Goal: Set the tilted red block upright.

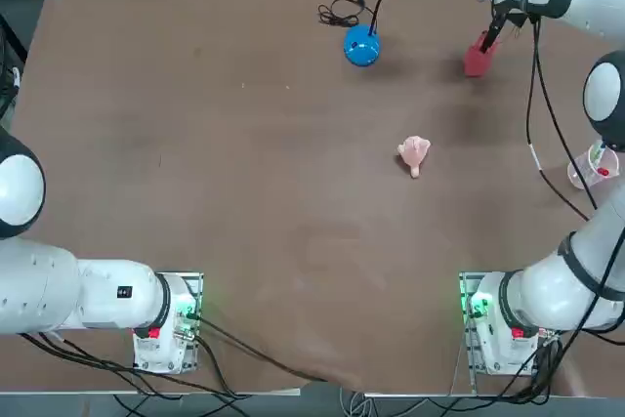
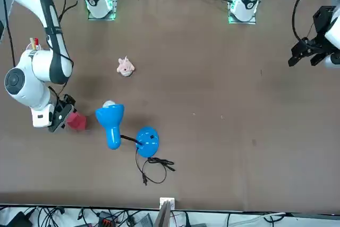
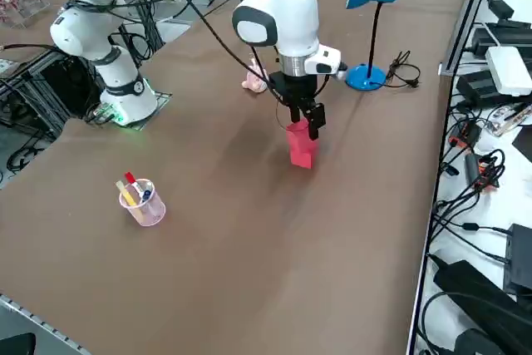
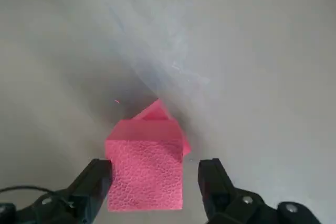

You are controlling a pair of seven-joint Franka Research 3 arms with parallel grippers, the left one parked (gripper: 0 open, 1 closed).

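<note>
The red block [image 3: 301, 147] stands on the brown table at the far right and looks close to upright in the right side view. It also shows in the top view as the red block [image 1: 478, 60] and in the front view as the red block [image 2: 77, 122]. My right gripper [image 3: 306, 120] hangs just over its top, open. In the wrist view the red block [image 4: 147, 166] lies between the two fingers [image 4: 94, 183] of my right gripper [image 4: 155, 184], with a narrow gap on the right side only. The gripper holds nothing.
A blue desk lamp [image 1: 361, 46] with a black cable stands at the far middle of the table. A pink lumpy toy [image 1: 414, 153] lies nearer the middle. A clear cup [image 3: 144, 200] with pens stands near the right edge.
</note>
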